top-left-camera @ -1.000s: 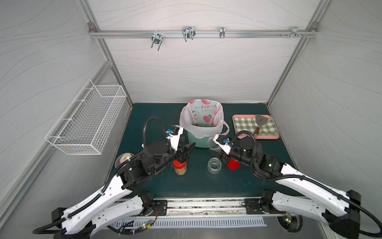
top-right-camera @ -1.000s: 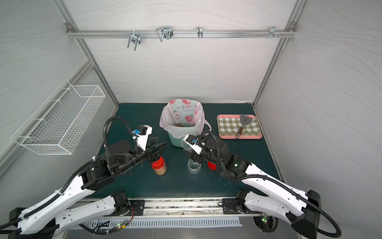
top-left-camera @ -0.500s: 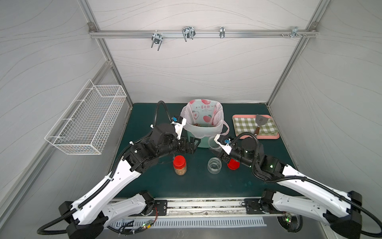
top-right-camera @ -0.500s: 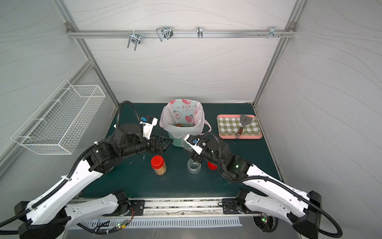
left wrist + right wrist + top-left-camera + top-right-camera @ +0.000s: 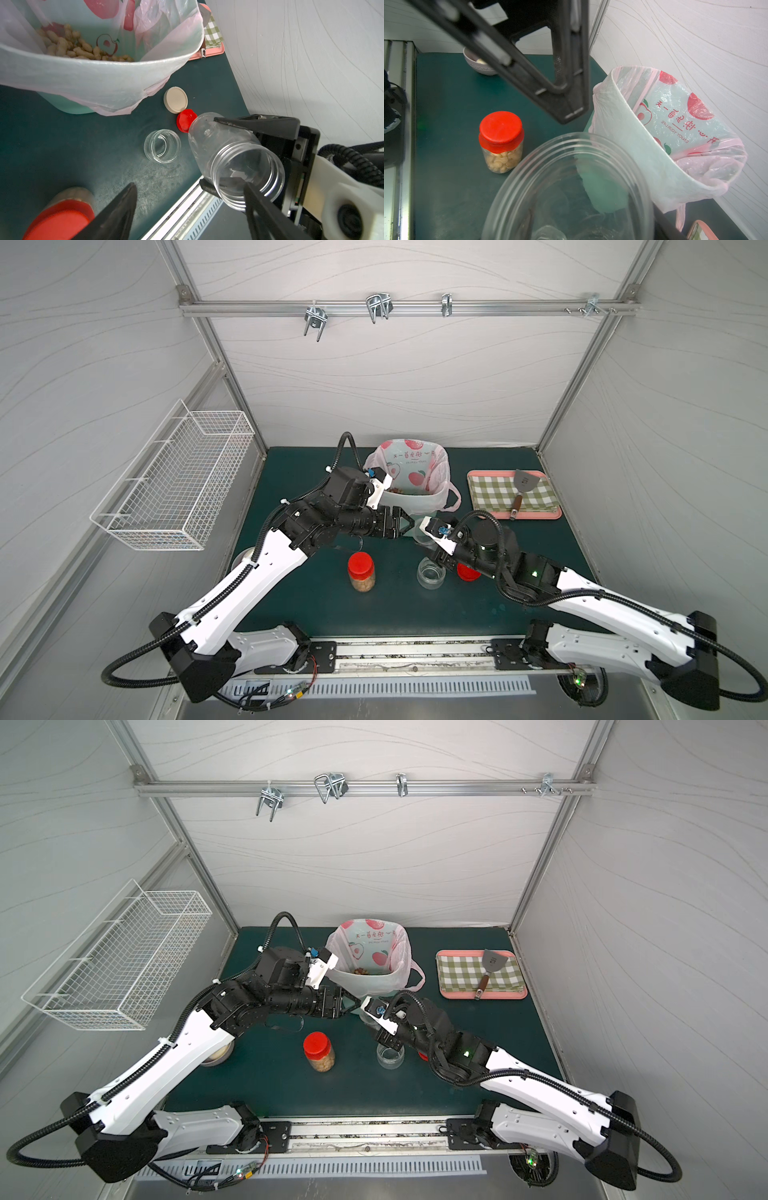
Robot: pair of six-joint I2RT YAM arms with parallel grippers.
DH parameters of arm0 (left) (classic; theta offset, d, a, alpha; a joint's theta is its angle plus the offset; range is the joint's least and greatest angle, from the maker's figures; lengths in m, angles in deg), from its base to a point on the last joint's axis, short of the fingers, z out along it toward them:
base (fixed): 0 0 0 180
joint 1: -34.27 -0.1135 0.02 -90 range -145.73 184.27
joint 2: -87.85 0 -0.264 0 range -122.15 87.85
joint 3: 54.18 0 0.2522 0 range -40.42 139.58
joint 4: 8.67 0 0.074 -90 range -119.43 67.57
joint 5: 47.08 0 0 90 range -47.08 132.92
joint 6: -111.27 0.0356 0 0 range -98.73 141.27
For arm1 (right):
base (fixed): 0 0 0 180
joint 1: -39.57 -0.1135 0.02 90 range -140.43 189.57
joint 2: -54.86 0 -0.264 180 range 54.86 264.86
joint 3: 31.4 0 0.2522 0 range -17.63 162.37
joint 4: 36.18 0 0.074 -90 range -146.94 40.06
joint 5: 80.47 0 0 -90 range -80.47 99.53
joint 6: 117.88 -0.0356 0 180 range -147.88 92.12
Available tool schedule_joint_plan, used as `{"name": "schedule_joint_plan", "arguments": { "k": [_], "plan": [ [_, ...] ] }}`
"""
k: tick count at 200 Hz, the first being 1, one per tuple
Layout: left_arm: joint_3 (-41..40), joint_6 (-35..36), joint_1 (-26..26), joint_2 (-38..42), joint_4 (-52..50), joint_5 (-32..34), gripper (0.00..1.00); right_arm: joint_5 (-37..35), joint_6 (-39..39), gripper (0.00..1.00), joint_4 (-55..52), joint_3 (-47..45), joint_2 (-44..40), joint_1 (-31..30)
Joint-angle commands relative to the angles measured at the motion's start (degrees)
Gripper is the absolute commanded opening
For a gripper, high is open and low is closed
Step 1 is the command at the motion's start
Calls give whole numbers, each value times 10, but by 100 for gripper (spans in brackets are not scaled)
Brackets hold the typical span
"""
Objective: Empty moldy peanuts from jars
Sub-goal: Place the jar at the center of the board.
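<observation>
My right gripper is shut on an empty, lidless clear jar, held tilted above the mat in front of the bin. My left gripper is open and empty, level with that jar's mouth and just left of it. One of its black fingers crosses the right wrist view. A red-lidded jar holding moldy peanuts stands upright on the mat. A short empty jar stands right of it. More peanuts lie in the bagged bin.
A loose red lid and a beige lid lie on the mat by the short jar. A pink tray with a spatula sits back right. A bowl is under the left arm. A wire basket hangs on the left wall.
My left gripper left the red-lidded jar and swung back and right toward the jar in my right gripper, with its jaws open. The right arm moved slightly left.
</observation>
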Motion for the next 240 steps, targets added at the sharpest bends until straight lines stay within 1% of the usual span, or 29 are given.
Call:
{"name": "schedule_joint_plan", "arguments": {
  "k": [1,21,44,87,113,156,170,192,213,240],
  "plan": [
    [19,-4,-1,-9,8,-8,75,-9,9,0,25,7,1,-3],
    [12,-7,-1,-17,25,-11,69,-7,7,0,27,8,6,-3],
    [7,-8,-2,-20,40,1,63,-6,7,0,30,10,17,-3],
    [-1,-12,8,-36,53,8,61,-10,3,0,25,16,31,-4],
    [-12,-15,15,-46,66,16,57,-8,0,0,25,18,35,-4],
    [-21,-19,23,-63,85,25,45,-11,-2,0,24,20,37,-4],
    [-20,-19,28,-68,86,27,39,-11,-3,0,24,20,39,-3],
    [-15,-14,32,-73,82,44,34,-13,-3,0,22,22,46,-3],
    [-17,-12,34,-70,83,63,25,-17,-4,0,17,27,55,-4],
    [-19,-12,35,-70,86,66,15,-24,-7,0,12,31,59,-4]
  ]
}}
